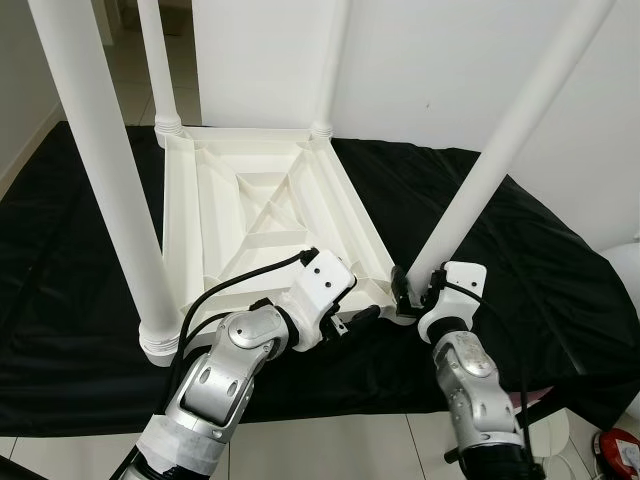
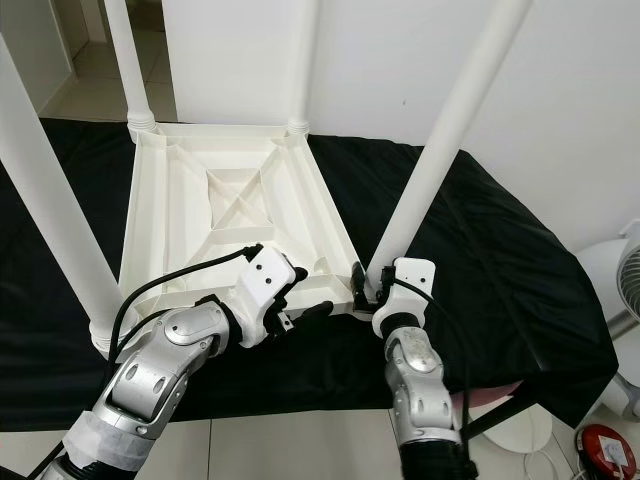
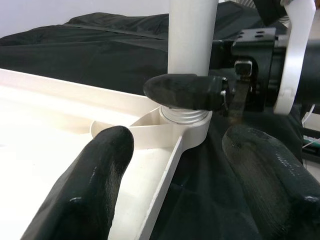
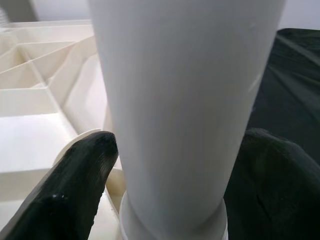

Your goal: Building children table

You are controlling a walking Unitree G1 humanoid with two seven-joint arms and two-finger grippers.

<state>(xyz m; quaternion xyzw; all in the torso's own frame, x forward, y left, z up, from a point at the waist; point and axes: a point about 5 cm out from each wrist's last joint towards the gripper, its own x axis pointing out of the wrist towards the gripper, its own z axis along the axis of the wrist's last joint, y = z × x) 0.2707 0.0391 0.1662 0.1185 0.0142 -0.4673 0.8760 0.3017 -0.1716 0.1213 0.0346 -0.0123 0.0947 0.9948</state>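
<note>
Right gripper [image 1: 408, 290] fingers clasp near-right white plastic leg [image 1: 505, 150] | left gripper [image 1: 365, 316] open beside upturned white tabletop [image 1: 250, 215] | step: seating leg; next: twist tight

You are not seeing any readable text, label, brand, number or sign in these views. Nothing legible is showing on any surface in front of you.
</note>
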